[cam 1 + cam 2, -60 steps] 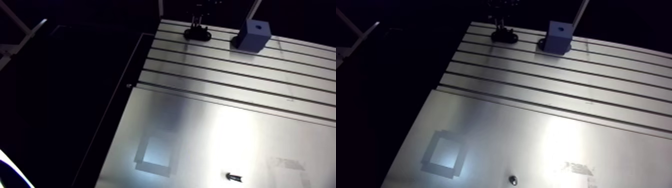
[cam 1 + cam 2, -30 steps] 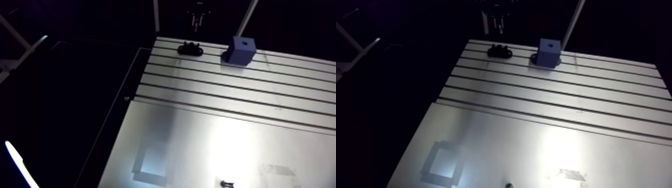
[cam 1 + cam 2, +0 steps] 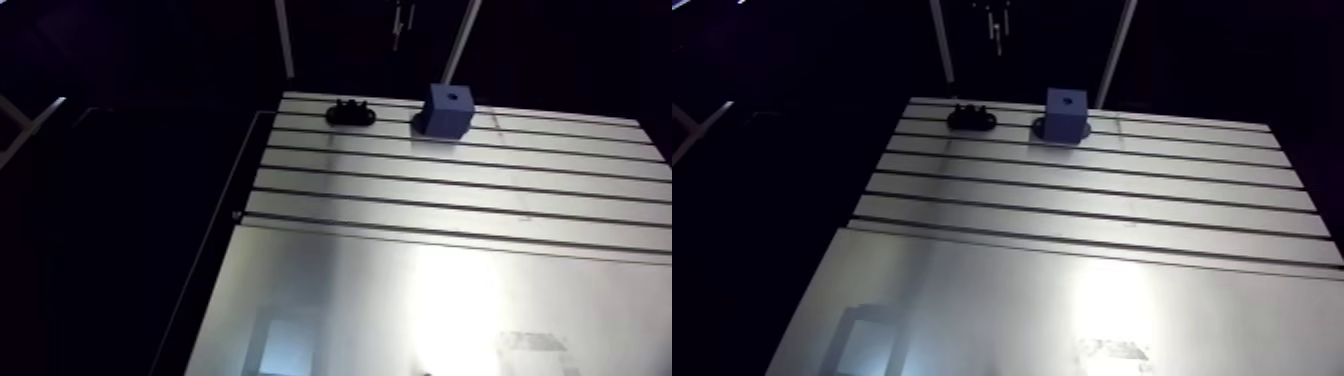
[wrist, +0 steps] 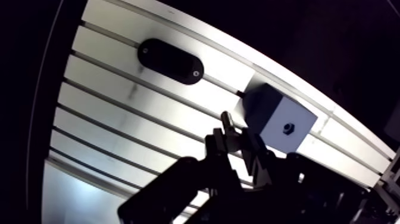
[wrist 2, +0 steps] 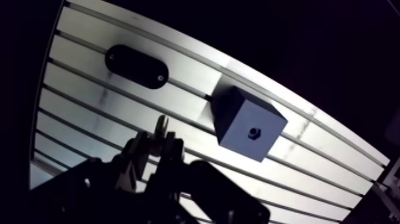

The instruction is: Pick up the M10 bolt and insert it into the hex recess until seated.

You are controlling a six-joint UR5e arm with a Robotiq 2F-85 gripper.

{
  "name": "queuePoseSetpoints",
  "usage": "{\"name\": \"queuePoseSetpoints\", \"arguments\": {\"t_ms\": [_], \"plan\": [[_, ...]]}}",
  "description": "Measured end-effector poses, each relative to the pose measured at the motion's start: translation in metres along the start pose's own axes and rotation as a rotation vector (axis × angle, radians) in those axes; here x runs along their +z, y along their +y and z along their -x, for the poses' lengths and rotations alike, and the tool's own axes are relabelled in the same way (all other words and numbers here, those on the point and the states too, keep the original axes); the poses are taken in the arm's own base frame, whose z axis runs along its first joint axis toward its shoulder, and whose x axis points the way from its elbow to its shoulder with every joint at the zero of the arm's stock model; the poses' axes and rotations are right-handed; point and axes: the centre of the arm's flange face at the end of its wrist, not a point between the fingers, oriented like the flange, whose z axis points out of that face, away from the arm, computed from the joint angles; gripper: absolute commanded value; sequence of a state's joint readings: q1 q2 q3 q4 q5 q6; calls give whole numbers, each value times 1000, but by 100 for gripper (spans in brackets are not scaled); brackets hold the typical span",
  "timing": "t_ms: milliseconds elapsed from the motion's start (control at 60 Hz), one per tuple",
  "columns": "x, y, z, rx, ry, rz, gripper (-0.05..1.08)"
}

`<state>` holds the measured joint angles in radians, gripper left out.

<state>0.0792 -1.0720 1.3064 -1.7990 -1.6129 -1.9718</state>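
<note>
Slim bolt [image 4: 227,121] gripped in the jaws, blue cube [image 5: 238,116] just beside — hex recess [image 5: 254,131] on top

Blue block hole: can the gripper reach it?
Probably yes: the hole atop the blue block is uncovered, and the gripper, jaws shut on the bolt, hovers just beside it with nothing between.

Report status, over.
Gripper shut on bolt, above the table. Block close beside it, recess empty, facing up. Black holder off to the side, not in the way.
</note>
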Motion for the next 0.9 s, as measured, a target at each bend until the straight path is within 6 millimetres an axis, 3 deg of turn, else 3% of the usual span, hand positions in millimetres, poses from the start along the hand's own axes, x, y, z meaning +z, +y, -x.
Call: {"name": "queuePoseSetpoints", "arguments": {"t_ms": [317, 550, 900], "plan": [[-17, 53, 8, -123, -57, -28, 83], [-18, 67, 13, -177, -96, -48, 82], [-1, 94, 22, -153, -158, -42, 82]]}}
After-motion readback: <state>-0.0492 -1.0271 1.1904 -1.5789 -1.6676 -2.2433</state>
